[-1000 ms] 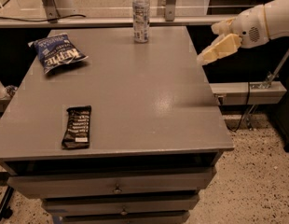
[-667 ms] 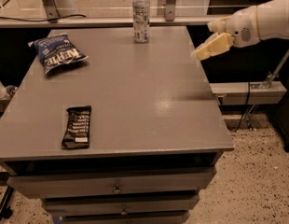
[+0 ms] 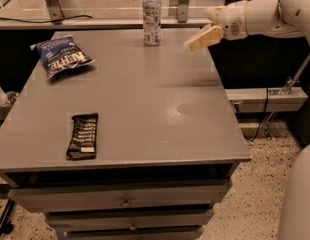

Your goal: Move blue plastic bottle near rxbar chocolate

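Observation:
The blue plastic bottle (image 3: pixel 151 15) stands upright at the far edge of the grey table (image 3: pixel 145 94), clear with a white cap and a blue-and-white label. The rxbar chocolate (image 3: pixel 83 135) lies flat near the front left of the table, dark with white lettering. My gripper (image 3: pixel 197 41) hangs above the table's far right side, to the right of the bottle and apart from it, on the end of my white arm (image 3: pixel 260 16). It holds nothing that I can see.
A blue chip bag (image 3: pixel 62 57) lies at the far left of the table. Drawers (image 3: pixel 125 201) sit under the front edge. A lower shelf (image 3: pixel 267 99) and cables are to the right. Metal posts stand behind the table.
My gripper has moved left and a little further back, from beyond the table's right edge to above its far right side, closer to the bottle. Nothing on the table has moved.

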Controlling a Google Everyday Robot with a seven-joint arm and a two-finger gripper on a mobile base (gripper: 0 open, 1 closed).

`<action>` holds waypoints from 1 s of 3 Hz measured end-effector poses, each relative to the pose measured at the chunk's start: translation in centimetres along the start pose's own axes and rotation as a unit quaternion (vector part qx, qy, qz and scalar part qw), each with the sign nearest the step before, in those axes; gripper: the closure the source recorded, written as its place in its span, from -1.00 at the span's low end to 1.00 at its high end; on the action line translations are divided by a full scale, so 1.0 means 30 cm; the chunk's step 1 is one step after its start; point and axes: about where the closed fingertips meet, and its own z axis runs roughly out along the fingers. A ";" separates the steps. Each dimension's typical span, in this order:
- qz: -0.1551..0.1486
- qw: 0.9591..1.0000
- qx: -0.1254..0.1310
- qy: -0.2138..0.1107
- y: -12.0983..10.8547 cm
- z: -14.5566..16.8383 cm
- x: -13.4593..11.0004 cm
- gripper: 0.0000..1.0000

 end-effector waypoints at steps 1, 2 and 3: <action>-0.028 0.999 0.021 -0.039 -0.092 0.103 -0.068 -1.00; -0.033 0.996 0.039 -0.072 -0.164 0.193 -0.118 -1.00; -0.022 0.995 0.058 -0.083 -0.223 0.298 -0.133 -1.00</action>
